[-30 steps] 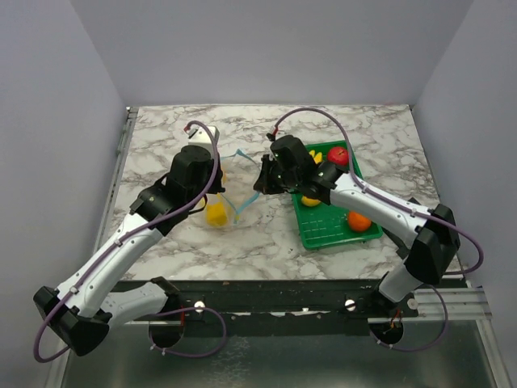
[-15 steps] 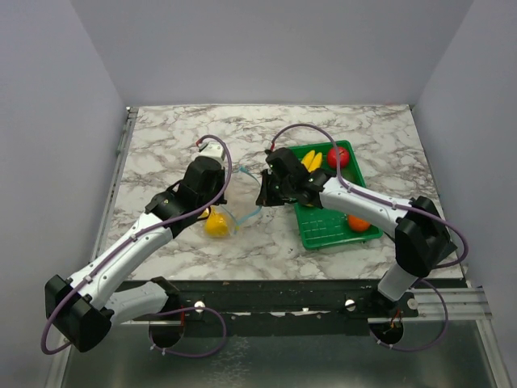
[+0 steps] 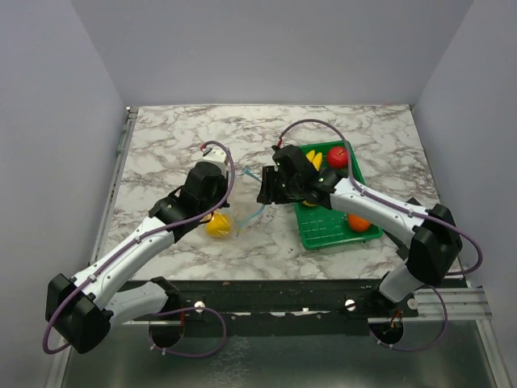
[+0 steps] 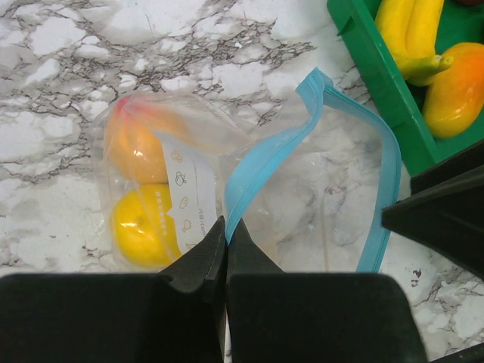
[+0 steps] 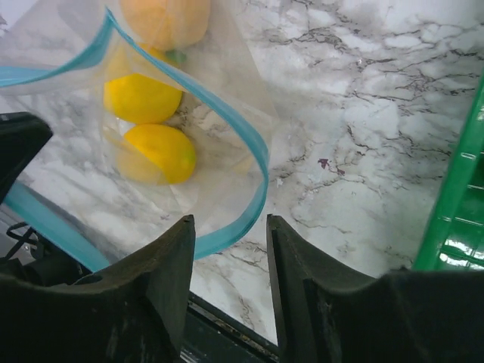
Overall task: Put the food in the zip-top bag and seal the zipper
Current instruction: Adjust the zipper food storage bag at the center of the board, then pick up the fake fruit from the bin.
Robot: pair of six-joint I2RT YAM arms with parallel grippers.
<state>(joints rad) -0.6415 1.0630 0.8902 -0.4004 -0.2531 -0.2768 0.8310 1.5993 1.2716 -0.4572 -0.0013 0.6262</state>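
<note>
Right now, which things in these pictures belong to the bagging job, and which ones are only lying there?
Belong to the job:
- zip-top bag
- zipper
- lemons already inside the bag
- banana bunch, red fruit and orange fruit, not yet bagged

Only lying there:
- green tray under the unbagged fruit
- marble table

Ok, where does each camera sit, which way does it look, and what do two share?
Top external: above and behind the robot, looking down at the table; both arms show.
Left wrist: on the left arm, looking down past the shut left gripper at the zipper.
Right wrist: on the right arm, looking past the open right gripper into the zip-top bag.
Shared: both wrist views show the bag's fruit; top and left wrist, the green tray.
</note>
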